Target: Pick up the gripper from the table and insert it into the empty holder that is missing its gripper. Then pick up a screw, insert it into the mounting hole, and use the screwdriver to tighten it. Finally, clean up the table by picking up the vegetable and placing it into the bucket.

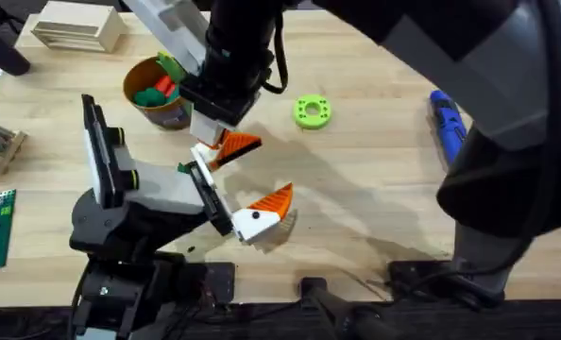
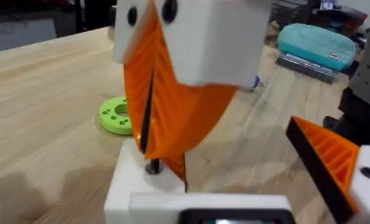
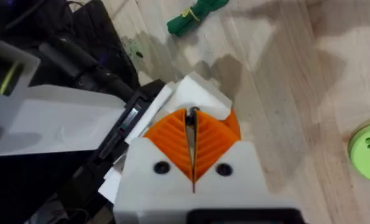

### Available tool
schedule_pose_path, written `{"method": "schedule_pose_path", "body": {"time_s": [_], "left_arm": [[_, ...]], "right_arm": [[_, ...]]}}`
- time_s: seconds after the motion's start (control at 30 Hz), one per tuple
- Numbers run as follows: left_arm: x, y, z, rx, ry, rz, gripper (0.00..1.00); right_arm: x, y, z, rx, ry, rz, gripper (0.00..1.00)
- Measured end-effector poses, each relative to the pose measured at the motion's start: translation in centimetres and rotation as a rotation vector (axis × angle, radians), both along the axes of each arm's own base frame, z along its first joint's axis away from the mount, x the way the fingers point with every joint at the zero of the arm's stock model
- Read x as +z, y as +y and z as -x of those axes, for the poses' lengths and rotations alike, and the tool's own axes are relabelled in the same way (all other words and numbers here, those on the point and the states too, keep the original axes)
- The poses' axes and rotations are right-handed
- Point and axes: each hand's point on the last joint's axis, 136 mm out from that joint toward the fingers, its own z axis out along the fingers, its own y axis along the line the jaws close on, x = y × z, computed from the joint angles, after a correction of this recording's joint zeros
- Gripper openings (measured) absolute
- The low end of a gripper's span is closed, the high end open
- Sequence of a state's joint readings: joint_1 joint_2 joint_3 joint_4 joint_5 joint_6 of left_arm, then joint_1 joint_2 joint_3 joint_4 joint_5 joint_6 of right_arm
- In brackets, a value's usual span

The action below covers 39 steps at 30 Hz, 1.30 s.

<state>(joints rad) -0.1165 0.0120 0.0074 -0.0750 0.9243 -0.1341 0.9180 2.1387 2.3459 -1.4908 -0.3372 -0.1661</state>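
- Right then, the small white plastic block holder (image 2: 130, 186) sat at the left gripper (image 1: 243, 184) tip, with a thin metal pin (image 2: 152, 167) standing on it.
- Its other finger, ribbed orange (image 2: 327, 155), stood well apart, so that hand was spread.
- The right gripper (image 1: 233, 146) hung just above the holder, orange pads pressed together; whether they pinched the pin, I couldn't tell.
- The dark green toy vegetable (image 3: 194, 15) lay on the wooden table (image 1: 375, 189).
- The round yellow-tan bucket (image 1: 156, 94), lime-green ring (image 1: 311, 111) and blue cylindrical screwdriver (image 1: 448, 123) lay beyond.
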Motion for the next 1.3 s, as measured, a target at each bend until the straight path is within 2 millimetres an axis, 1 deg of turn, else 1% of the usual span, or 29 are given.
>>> {"method": "schedule_pose_path", "body": {"time_s": [0.13,0.4,0.43,0.6,0.63,0.67,0.8,0.87,0.97,1.0,1.03,1.07,1.1,1.3], "left_arm": [[0.0,0.0,0.0,-0.001,0.0,0.0,0.987],[0.0,0.0,0.1,-0.004,0.0,0.0,0.987],[0.0,0.0,0.1,-0.004,0.0,0.0,0.987],[0.0,0.0,0.1,-0.004,0.002,0.002,0.987],[0.0,0.0,0.1,-0.004,0.002,0.001,0.987],[0.0,0.0,0.1,-0.004,0.001,0.001,0.987],[0.0,0.0,0.1,-0.004,0.0,0.0,0.987],[0.0,0.0,0.1,-0.004,0.001,0.0,0.987],[0.0,0.0,0.1,-0.004,0.001,0.0,0.987],[0.0,0.0,0.1,-0.004,0.001,0.0,0.987],[0.0,0.0,0.1,-0.004,0.0,0.0,0.987],[0.0,0.0,0.1,-0.004,0.0,0.0,0.987],[0.0,0.0,0.1,-0.004,0.0,0.0,0.987],[0.0,0.0,0.1,-0.004,0.0,0.0,0.987]], "right_arm": [[-0.7,-0.2,0.1,-0.001,0.01,0.019,0.007],[-0.7,-0.2,0.1,-0.001,0.012,0.02,0.007],[-0.7,-0.2,0.1,-0.002,0.013,0.021,0.073],[-0.7,-0.3,0.0,-0.001,0.013,0.021,0.807],[-0.7,-0.5,-0.1,-0.001,0.009,0.023,0.919],[-0.8,-1.0,-0.9,-0.02,0.009,0.024,0.961],[-0.3,-1.8,-2.2,-0.055,0.0,0.012,0.96],[0.5,-2.6,-2.7,-0.077,-0.01,0.0,0.96],[2.4,-4.0,-3.3,-0.114,-0.029,-0.023,0.961],[4.1,-5.9,-3.2,-0.15,-0.036,-0.031,0.961],[4.5,-6.3,-3.2,-0.161,-0.039,-0.031,0.961],[4.7,-6.7,-3.2,-0.17,-0.044,-0.027,0.962],[5.0,-7.5,-3.1,-0.202,-0.059,0.002,0.962],[4.4,-8.2,-3.0,-0.245,-0.062,0.035,0.962]]}}
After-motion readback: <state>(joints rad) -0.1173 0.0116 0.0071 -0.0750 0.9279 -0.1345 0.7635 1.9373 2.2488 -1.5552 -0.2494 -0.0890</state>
